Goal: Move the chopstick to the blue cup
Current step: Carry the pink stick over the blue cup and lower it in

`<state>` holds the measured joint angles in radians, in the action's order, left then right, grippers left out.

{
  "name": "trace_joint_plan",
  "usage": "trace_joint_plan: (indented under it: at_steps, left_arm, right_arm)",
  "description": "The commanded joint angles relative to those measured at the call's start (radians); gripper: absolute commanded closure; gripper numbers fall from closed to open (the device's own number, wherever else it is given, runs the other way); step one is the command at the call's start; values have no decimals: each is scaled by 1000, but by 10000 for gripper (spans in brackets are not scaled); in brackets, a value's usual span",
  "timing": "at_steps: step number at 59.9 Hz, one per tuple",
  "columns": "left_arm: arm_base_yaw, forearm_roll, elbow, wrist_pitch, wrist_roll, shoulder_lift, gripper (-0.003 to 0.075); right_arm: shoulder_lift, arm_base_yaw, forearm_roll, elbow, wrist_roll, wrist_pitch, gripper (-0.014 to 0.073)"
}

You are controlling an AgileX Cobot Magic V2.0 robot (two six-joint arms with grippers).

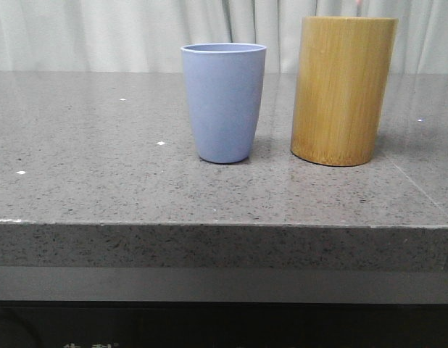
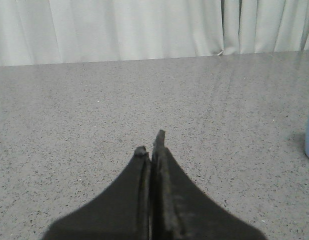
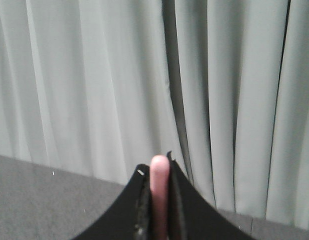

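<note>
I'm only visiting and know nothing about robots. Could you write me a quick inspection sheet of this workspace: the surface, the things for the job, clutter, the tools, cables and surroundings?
Surface: grey speckled stone table, a few small white flecks on it.
Job's things: blue cup upright, nothing showing above its rim; inside hidden. A pink chopstick end sits between the right tool's fingers.
Clutter: a tan bamboo cylinder stands upright to the right of the blue cup, with a gap between them.
Tools: left tool shut and empty, above bare table. Right tool shut on the chopstick, raised in front of the curtain.
Cables: nothing seen.
Surroundings: pale pleated curtain behind the table.
</note>
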<state>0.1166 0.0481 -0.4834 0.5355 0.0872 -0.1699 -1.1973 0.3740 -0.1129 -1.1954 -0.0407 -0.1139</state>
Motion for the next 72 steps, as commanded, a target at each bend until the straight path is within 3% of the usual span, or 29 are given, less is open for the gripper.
trace_joint_plan:
  at_steps: [1, 24, 53, 72]
  left_arm:
    - [1, 10, -24, -85, -9, -11, 739]
    - [1, 10, -24, -85, -9, -11, 739]
    - [1, 10, -24, -85, -9, -11, 739]
    - [1, 10, -24, -85, -9, -11, 739]
  right_arm:
    - [47, 29, 2, -38, -3, -138, 568]
    - [-75, 259, 2, -71, -3, -189, 568]
    - [-293, 265, 2, -64, -3, -104, 561]
    - [-298, 265, 2, -64, -4, -60, 327]
